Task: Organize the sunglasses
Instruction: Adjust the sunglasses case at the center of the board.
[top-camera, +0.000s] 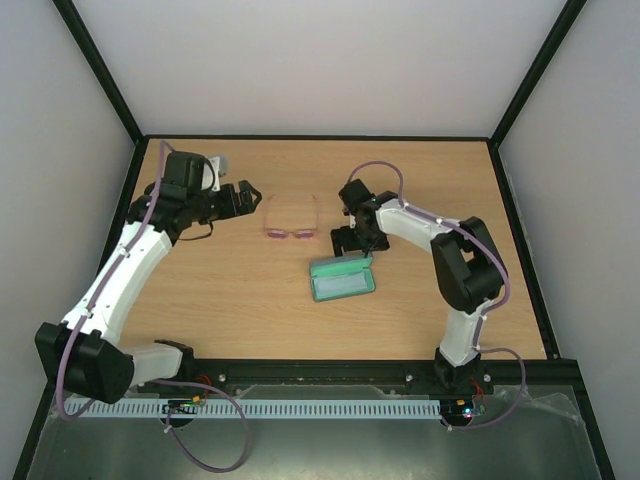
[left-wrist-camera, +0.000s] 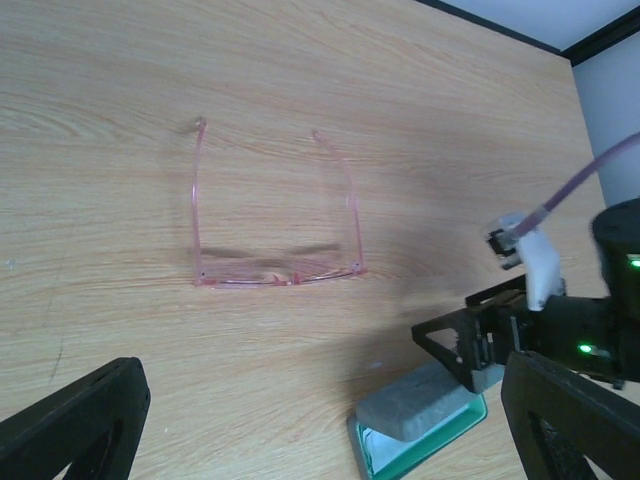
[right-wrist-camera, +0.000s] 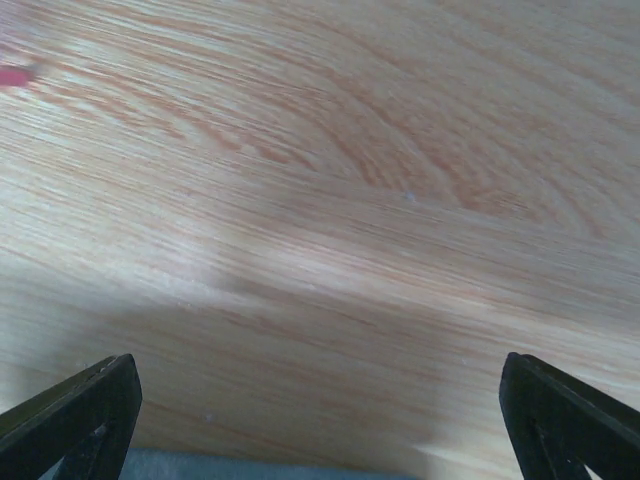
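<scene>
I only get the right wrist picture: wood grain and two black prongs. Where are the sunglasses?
Observer: The sunglasses lie on the table, arms unfolded, just left of the right end effector.
Visitor: What's the grey strip along my bottom edge?
Observer: A case, lying open with its green lining showing.
Visitor: And the other arm?
Observer: The left end effector is open, left of the sunglasses and not touching them.
</scene>
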